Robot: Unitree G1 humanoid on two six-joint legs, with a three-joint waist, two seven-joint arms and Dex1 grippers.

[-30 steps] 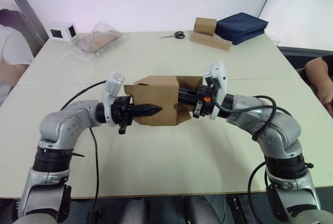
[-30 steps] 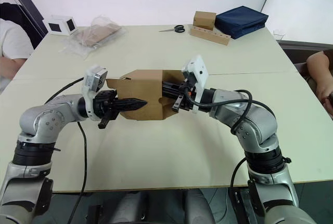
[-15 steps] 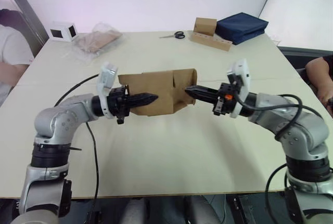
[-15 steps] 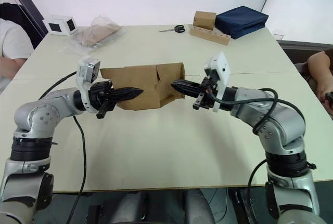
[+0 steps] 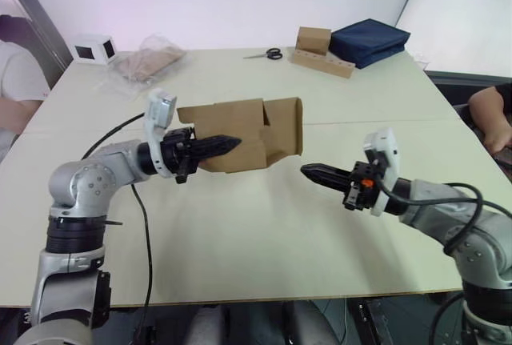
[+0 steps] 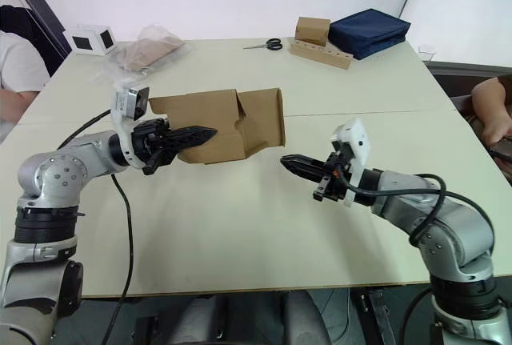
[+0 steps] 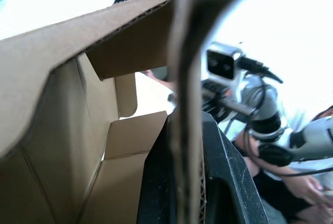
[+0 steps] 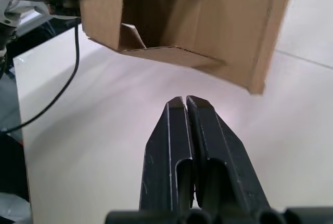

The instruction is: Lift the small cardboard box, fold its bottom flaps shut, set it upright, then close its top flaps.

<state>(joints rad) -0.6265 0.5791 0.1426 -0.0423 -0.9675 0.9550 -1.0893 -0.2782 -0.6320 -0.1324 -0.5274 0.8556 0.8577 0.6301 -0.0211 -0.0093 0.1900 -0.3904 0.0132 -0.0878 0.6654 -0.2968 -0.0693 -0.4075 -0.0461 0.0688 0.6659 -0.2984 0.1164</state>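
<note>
While it hangs above the counter (image 5: 264,225), the small cardboard box (image 5: 240,133) is clamped by one wall in the left pincer (image 5: 220,144).
Its flaps hang loose; the right pincer (image 5: 314,171), fingers pressed together and empty, sits well apart from it.

Scissors (image 5: 266,54), a navy bag (image 5: 370,42) and a white cube (image 5: 94,47) — all along the table's (image 5: 240,233) far edge.
</note>
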